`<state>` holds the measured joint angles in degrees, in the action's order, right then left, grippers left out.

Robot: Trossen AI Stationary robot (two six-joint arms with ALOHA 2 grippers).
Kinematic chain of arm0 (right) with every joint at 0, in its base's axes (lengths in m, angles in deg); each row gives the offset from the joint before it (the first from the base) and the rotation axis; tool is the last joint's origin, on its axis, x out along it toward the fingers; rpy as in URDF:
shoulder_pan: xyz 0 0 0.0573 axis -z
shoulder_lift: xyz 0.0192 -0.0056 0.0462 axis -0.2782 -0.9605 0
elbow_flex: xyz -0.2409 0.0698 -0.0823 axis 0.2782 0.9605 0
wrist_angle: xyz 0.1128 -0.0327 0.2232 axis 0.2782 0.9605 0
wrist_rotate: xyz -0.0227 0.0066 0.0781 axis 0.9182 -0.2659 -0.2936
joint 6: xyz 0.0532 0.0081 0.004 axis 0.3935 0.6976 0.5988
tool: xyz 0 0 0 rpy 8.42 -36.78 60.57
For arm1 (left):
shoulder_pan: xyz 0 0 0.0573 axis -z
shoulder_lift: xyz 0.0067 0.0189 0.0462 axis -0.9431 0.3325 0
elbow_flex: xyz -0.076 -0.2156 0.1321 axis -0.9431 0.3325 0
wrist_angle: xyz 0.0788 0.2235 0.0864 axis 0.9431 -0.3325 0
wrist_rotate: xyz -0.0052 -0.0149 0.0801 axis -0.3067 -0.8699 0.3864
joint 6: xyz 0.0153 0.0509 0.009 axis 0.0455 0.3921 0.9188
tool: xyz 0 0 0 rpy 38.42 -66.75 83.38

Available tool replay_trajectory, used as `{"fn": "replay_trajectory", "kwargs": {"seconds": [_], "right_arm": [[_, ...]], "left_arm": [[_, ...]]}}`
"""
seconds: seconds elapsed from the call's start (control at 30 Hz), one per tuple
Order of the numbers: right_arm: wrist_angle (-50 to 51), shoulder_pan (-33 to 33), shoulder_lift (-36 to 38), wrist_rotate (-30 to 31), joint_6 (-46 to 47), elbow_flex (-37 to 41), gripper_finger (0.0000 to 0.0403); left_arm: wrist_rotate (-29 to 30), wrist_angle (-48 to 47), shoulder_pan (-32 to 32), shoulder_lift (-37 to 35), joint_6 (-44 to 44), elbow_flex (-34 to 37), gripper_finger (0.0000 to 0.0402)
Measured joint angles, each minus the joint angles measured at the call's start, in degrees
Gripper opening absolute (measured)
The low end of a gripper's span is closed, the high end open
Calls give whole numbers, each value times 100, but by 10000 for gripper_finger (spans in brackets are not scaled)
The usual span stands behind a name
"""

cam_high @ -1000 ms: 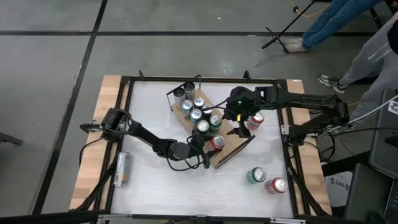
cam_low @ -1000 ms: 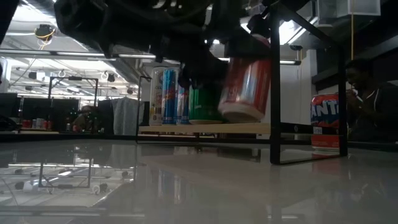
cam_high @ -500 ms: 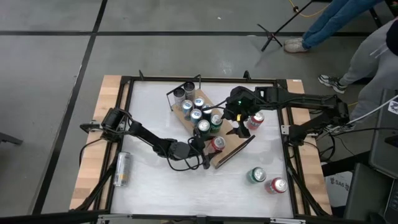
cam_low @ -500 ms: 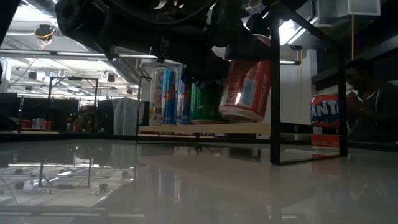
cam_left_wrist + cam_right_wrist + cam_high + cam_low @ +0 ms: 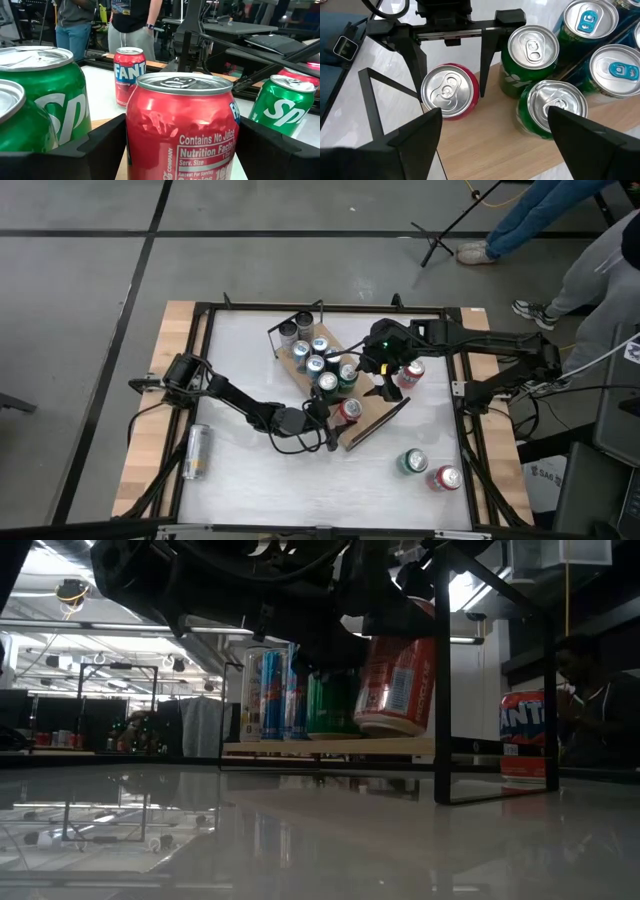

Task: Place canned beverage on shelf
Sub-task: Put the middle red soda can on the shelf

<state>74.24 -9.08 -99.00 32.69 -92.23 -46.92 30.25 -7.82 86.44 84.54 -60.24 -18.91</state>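
The shelf (image 5: 352,395) lies at a slant across the middle of the white table (image 5: 250,350), a light wooden board with thin black rails at its ends, and it carries a cluster of upright cans toward its far left end. The left gripper (image 5: 335,413) reaches in from the left side of the table and sits at the near right end of the shelf, its two dark fingers (image 5: 487,47) standing on either side of a red can (image 5: 450,91) with no visible gap on either side, so the gripper looks loosened around the can but not yet clear of it. In the right wrist view the red can stands on the board just beside a green can (image 5: 527,57), with another green can (image 5: 551,110) near it and blue-topped cans farther along. In the low view the red can (image 5: 397,668) leans slightly above the board's edge. The right gripper (image 5: 385,380) hangs over the shelf just to the right of the can cluster, fingers spread wide and empty, looking down on the red can. Off the shelf, a red Fanta can (image 5: 411,372) stands just right of the board, a green can (image 5: 412,463) and a red can (image 5: 446,478) stand at the near right of the table, and a silver can (image 5: 197,450) lies on its side at the near left
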Motion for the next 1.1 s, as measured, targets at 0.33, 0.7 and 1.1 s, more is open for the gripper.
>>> {"fn": "replay_trajectory", "kwargs": {"seconds": [0.33,0.7,1.1], "right_arm": [[2,2,0,0,0,0,353],[3,2,0,1,0,0,353],[4,2,0,0,0,0,353]], "left_arm": [[-4,-2,2,0,-7,0,321],[-4,-4,2,0,-7,0,323],[-9,-4,4,0,-7,0,377]]}}
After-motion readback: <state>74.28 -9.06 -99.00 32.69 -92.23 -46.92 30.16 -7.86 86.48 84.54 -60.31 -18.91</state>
